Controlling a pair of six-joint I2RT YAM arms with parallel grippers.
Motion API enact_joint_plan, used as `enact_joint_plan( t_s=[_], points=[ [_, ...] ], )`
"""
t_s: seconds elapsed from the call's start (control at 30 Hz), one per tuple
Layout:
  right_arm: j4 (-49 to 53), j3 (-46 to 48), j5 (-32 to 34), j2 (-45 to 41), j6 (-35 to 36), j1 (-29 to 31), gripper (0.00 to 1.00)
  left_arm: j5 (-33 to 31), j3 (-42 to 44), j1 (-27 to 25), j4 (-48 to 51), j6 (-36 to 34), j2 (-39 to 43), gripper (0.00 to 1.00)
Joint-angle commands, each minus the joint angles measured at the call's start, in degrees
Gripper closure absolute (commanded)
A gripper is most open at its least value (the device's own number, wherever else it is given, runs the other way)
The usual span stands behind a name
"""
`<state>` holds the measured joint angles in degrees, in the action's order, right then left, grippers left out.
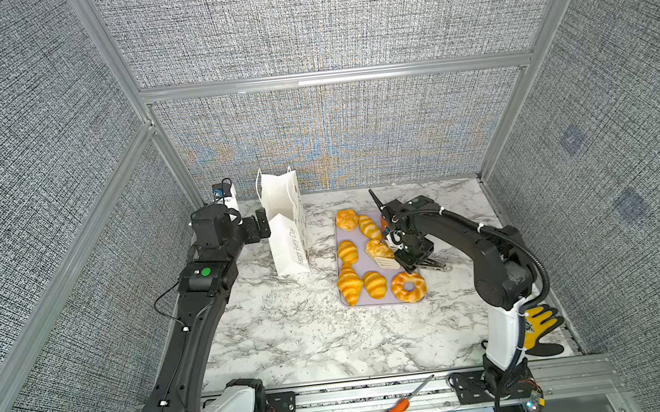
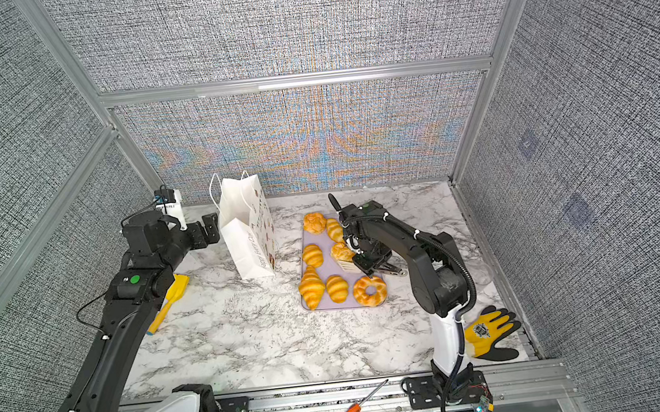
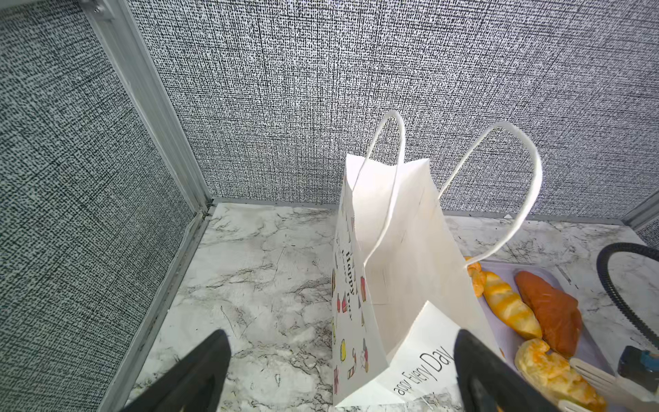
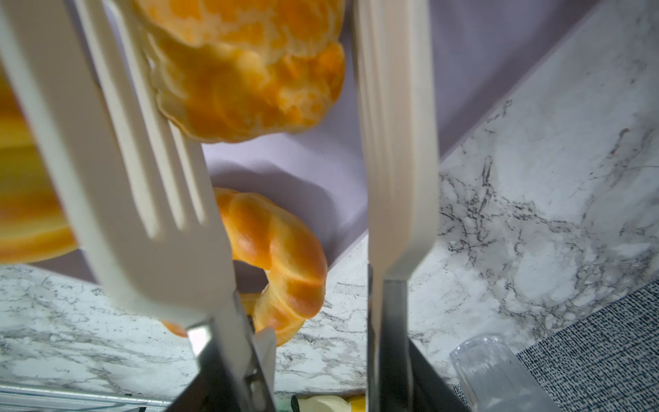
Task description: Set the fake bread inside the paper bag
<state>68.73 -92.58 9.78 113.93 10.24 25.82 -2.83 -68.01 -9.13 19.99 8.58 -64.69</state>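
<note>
Holding the tongs (image 4: 149, 199) clamped in my right gripper (image 1: 409, 257) with blades astride the puff (image 4: 246, 71) on the lilac tray (image 4: 481, 53), I'd squeeze gently, centred, then lift clear toward the upright paper bag (image 1: 286, 241) beside my wide-open left gripper (image 3: 342, 349).

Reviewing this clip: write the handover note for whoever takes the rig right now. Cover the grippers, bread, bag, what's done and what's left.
Left gripper: open, close beside the tall white paper bag, gripping nothing.
Right gripper: shut on cream slotted tongs, whose blades straddle the rectangular golden puff pastry.
Bread: all eight glossy toy pastries lie on the flat lilac tray, right of the bag.
Done: nothing shows inside the bag.
Left: carry all eight across.
</note>
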Motion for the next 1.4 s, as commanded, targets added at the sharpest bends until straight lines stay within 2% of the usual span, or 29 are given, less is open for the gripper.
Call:
enact_joint_plan(
  t_s=[0.0,0.1,0.2,0.37,0.6,0.97,1.23,1.37],
  points=[
    [1.7,-0.7,-0.5,0.4,0.2,0.0,0.45,0.5,0.0,0.1,0.1,-0.4,-0.2,0.01],
    [1.9,-0.8,-0.5,0.5,0.3,0.0,0.48,0.4,-0.3,0.1,0.4,-0.3,-0.5,0.01],
    [2.1,-0.7,-0.2,0.5,0.5,0.0,0.58,0.6,-1.0,0.1,0.7,0.0,-1.1,0.01],
    [2.1,-0.7,-0.1,-0.2,0.8,-0.1,0.62,2.9,-3.0,0.1,1.3,0.1,-3.4,0.02],
    [-0.4,0.0,-5.7,-3.6,1.4,-1.3,0.72,5.4,-4.2,0.1,1.5,0.8,-5.6,0.03],
    [-2.8,2.3,-10.9,-8.0,2.1,-3.2,0.73,5.5,-3.4,0.1,0.7,2.5,-4.9,0.03],
    [-5.9,2.9,-19.1,-12.6,1.3,-3.4,0.73,5.6,-4.2,0.2,1.5,3.0,-5.8,0.03],
    [-6.5,2.4,-22.1,-14.3,0.9,-3.3,0.73,6.6,-5.3,0.2,2.0,3.2,-7.3,0.07]
  ],
)
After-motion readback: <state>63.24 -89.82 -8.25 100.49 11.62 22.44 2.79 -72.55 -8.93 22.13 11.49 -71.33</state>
